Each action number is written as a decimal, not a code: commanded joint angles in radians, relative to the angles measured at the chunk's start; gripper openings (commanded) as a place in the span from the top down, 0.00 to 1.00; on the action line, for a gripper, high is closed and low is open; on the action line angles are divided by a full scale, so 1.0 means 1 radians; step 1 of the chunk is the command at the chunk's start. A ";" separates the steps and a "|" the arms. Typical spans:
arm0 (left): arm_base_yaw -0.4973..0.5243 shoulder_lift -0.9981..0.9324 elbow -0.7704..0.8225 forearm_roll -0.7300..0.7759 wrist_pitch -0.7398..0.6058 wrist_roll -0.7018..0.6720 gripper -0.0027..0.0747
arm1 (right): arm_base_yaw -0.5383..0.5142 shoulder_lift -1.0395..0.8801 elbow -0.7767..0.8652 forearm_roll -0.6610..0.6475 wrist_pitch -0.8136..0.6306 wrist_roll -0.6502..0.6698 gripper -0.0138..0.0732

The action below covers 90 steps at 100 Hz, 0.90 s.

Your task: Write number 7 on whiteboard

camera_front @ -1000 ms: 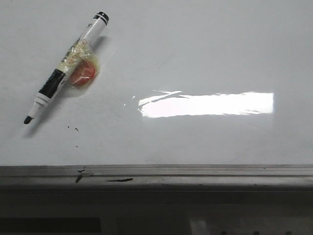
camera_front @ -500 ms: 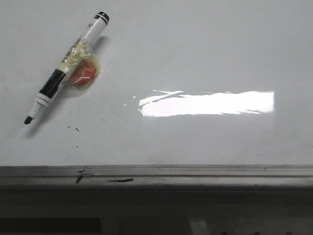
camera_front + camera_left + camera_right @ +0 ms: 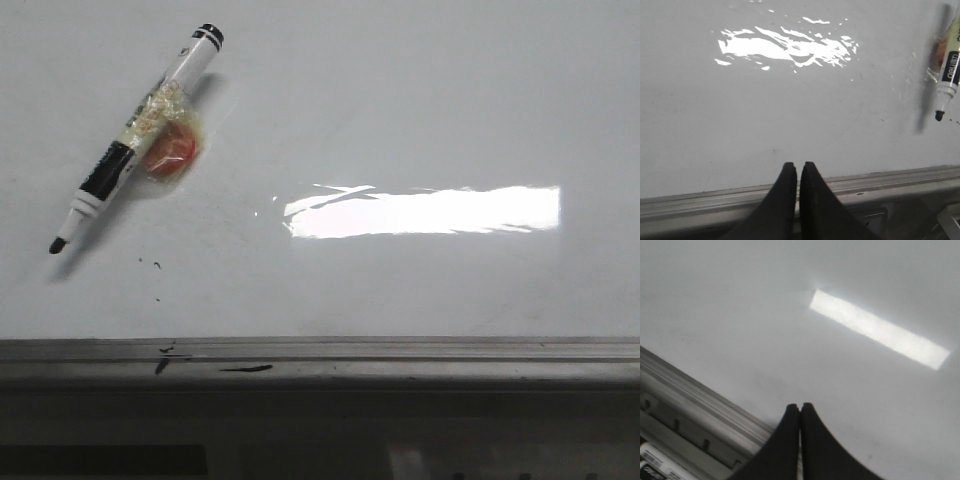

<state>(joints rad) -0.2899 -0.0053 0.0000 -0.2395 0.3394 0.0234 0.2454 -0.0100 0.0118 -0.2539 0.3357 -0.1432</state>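
Note:
The whiteboard [image 3: 400,120] is glossy white with a grey edge rail [image 3: 400,350] along its near side and a bright rectangular reflection. No number 7 shows on it. A black and white marker [image 3: 135,140], uncapped, tip toward the near left, lies on the board at the far left, with tape and an orange piece stuck to its barrel. Its tip end also shows in the left wrist view [image 3: 949,70]. My left gripper [image 3: 798,165] is shut and empty over the board's near edge. My right gripper [image 3: 800,405] is shut and empty near the rail. Neither gripper shows in the front view.
A few small black specks [image 3: 157,266] lie on the board near the marker tip, and dark smudges [image 3: 245,368] mark the rail. Another marker's end [image 3: 660,462] lies below the rail in the right wrist view.

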 commanded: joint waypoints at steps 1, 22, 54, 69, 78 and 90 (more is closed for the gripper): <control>0.002 -0.028 0.023 -0.009 -0.067 -0.008 0.99 | -0.008 -0.015 0.012 -0.133 -0.058 -0.012 0.89; 0.002 -0.028 0.023 -0.366 -0.145 -0.008 0.99 | -0.008 -0.015 0.012 -0.148 -0.269 -0.012 0.89; 0.002 -0.028 0.023 -0.748 -0.234 -0.008 0.99 | -0.008 -0.015 0.012 0.373 -0.536 0.143 0.89; -0.001 -0.028 -0.001 -0.774 -0.238 0.007 0.99 | -0.008 -0.015 -0.043 0.833 -0.452 0.156 0.89; -0.003 -0.016 -0.044 -0.671 -0.219 0.006 0.99 | -0.008 -0.015 -0.123 0.857 -0.283 0.154 0.89; -0.003 0.051 -0.142 -0.526 -0.148 0.006 0.99 | -0.008 0.004 -0.239 0.744 -0.050 0.154 0.89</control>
<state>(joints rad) -0.2899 0.0016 -0.0510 -0.8504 0.1936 0.0252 0.2454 -0.0117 -0.1228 0.5464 0.1850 0.0102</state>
